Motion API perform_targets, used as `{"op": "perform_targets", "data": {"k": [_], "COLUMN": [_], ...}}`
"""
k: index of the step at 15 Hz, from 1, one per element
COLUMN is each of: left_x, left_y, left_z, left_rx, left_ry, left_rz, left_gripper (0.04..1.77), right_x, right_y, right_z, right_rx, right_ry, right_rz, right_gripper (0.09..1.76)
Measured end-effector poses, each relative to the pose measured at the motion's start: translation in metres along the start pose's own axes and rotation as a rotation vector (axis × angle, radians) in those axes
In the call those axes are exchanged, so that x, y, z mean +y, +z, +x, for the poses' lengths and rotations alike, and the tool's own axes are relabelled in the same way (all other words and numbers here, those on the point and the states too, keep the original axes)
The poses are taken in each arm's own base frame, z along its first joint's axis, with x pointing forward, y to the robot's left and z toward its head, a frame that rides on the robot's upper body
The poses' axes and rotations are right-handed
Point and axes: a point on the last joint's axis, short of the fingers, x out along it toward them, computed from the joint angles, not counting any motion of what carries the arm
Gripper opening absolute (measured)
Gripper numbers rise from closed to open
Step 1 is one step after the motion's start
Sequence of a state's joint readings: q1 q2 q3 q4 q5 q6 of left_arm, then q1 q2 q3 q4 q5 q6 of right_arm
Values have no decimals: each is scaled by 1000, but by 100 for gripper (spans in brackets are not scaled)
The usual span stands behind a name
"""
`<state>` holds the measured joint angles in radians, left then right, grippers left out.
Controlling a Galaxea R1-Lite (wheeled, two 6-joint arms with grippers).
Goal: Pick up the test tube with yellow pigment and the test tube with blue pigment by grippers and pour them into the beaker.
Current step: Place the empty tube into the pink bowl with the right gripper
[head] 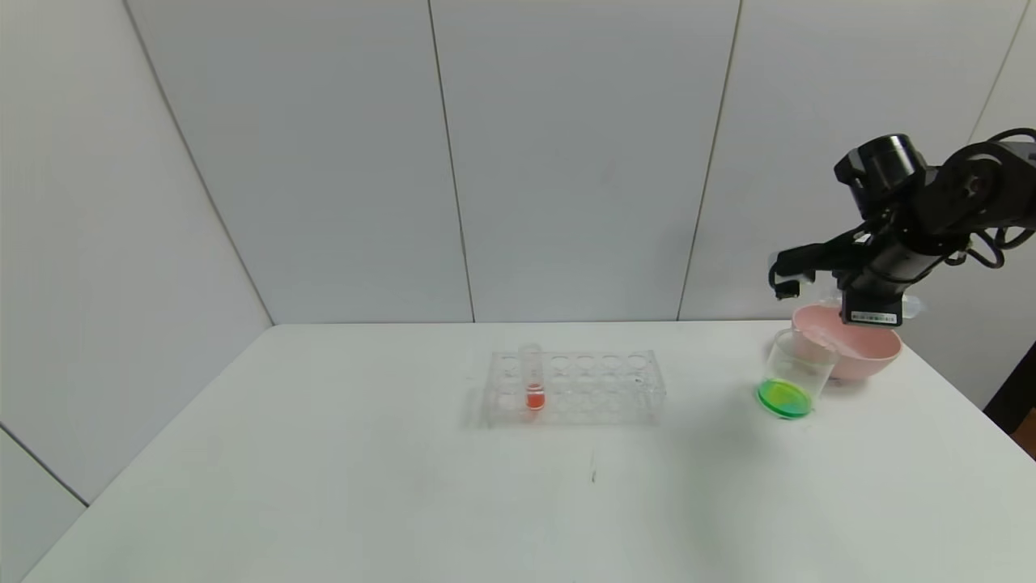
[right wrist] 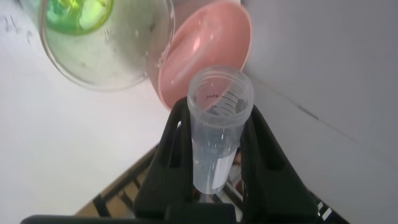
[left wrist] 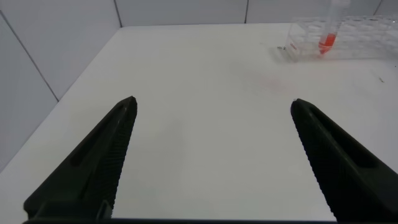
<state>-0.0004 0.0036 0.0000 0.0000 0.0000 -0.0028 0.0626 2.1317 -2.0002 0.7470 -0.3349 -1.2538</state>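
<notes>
Green liquid already sits in the bottom of the beaker [head: 797, 372], which reads as yellow and blue mixed, so the pouring looks largely done and the step in hand seems to be getting rid of an emptied tube. The right gripper [right wrist: 214, 140] hangs just behind and above the beaker, over the pink bowl [head: 878, 356] that touches the beaker's far side, with its fingers pinched on a clear test tube [right wrist: 217, 124] that appears empty; no colour is left in it, so I cannot tell whether it held the yellow or the blue pigment. The next move probably calls for lowering over the bowl and loosening the grip so the tube drops inside rather than onto the table [head: 324, 486]. The other pigment tube is hard to make out; the bowl is empty. Well to the left of the beaker stands the rack [head: 575, 389], holding only a tube of orange-red liquid [head: 532, 380]. The left gripper [left wrist: 211, 155] is parked low over the table, far left of the beaker and beyond the rack, fingers spread wide and holding nothing. It is out of sight from the head camera.
</notes>
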Motion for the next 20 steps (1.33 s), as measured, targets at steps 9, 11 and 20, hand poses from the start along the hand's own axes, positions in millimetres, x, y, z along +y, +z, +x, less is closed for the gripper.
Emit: {"op": "perform_targets", "data": {"k": [9,11,20], "left_x": [0,0,0], "left_y": [0,0,0], "left_z": [0,0,0], "left_rx": [0,0,0], "left_ry": [0,0,0], "left_rz": [0,0,0], "left_gripper": [176,176,176], "right_x": [-35,-37,-24], "right_y": [-34,-44,-96], "right_z": [-5,0,45], "right_rx": [-789,-861,-953], "right_ry": [152,141,34], "right_rz": [637,767,1129], "right_gripper": [50,50,50]}}
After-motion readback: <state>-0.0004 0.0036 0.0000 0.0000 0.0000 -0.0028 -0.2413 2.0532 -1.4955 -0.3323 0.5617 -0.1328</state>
